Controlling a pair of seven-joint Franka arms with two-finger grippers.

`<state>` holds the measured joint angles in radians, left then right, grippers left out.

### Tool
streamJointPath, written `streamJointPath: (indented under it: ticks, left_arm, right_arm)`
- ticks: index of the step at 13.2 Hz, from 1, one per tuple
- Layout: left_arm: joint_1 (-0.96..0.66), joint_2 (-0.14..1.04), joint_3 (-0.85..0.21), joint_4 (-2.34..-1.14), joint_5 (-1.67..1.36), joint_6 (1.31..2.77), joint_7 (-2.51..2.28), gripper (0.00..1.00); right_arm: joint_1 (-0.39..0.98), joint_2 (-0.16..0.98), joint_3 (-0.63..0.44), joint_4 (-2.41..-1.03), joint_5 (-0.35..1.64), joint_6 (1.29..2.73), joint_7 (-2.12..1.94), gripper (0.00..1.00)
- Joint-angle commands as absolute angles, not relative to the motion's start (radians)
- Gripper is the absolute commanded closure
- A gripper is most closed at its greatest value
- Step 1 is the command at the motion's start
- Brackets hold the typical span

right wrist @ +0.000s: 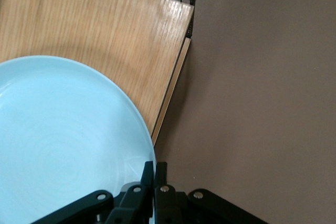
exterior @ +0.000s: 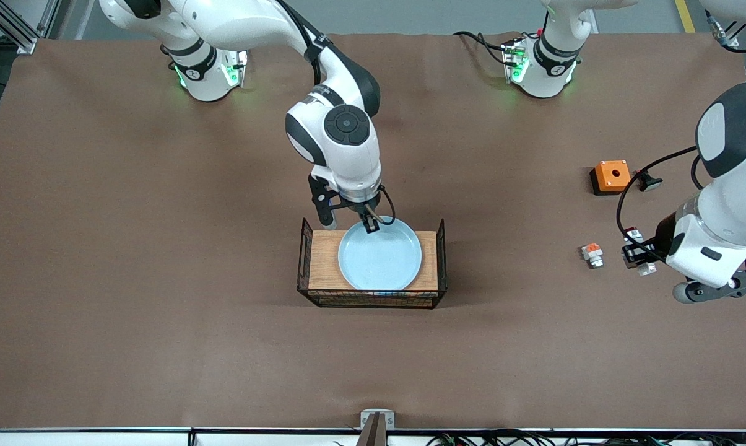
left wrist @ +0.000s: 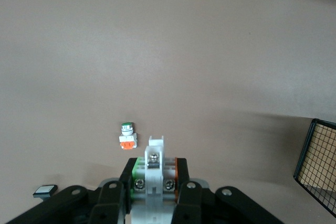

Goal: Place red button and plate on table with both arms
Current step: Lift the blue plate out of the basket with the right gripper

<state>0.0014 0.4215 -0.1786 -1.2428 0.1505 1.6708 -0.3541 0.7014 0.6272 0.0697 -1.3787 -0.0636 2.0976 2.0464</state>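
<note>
With the round pale-blue plate (exterior: 380, 257), on the wooden-topped wire rack (exterior: 323, 263), pinched at its rim by the right gripper (right wrist: 154, 174), and the white switch part (left wrist: 155, 174) clamped in the left gripper (left wrist: 156, 182), slippage is risked by a thin rim grip.

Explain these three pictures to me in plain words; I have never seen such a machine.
Two white robot arms work at a brown table. One picture looks down from a high camera; the other two come from cameras on the wrists. The right gripper is shut on the rim of the pale-blue plate, which sits on a small wire rack with a wooden top. The left gripper, near its end of the table, is shut on the red button. A white-grey block and an orange box lie nearby.
</note>
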Motion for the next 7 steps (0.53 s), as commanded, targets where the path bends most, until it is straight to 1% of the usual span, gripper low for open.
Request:
streamJointPath:
  ticks: [1, 5, 7]
  left_arm:
    - [0.003, 0.388, -0.181, -1.272, 0.132, 1.661, -0.336, 1.0]
    - [0.0, 0.39, -0.181, -1.272, 0.132, 1.663, -0.336, 1.0]
    - [0.0, 0.39, -0.187, -1.27, 0.132, 1.661, -0.334, 1.0]
  right_arm:
    - [0.704, 0.638, 0.067, -1.342, -0.084, 2.066, 2.039, 0.98]
    - [0.706, 0.631, 0.074, -1.286, -0.081, 1.97, 2.039, 0.98]
    - [0.706, 0.606, 0.077, -1.263, -0.077, 1.91, 2.037, 0.98]
